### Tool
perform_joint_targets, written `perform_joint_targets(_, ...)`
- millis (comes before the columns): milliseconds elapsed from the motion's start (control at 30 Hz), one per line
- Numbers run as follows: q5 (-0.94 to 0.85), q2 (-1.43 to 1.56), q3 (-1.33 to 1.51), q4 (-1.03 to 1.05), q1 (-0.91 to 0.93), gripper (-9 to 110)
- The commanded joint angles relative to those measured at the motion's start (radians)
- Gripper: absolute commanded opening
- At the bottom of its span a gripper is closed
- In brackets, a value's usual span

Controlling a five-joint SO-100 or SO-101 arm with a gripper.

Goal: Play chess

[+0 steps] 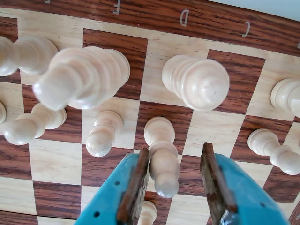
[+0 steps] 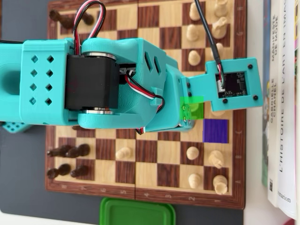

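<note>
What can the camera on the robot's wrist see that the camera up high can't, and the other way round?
Only the wrist view shows the open turquoise jaws on either side of a pale wooden pawn, and the board-edge letter D.

Only the overhead view shows the turquoise robot arm, dark wooden chess pieces, a green square, a purple square, a green plastic lid and books.

Both show the brown-and-cream wooden chessboard with pale pieces.
</note>
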Motion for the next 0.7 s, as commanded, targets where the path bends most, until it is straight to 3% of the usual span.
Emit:
perform_joint_targets(0,-0.006,0.017,-0.063,-0.014,0.006,17)
perform_joint_targets(667,0.006,0.41,0.146,-0.014,-0.002,17)
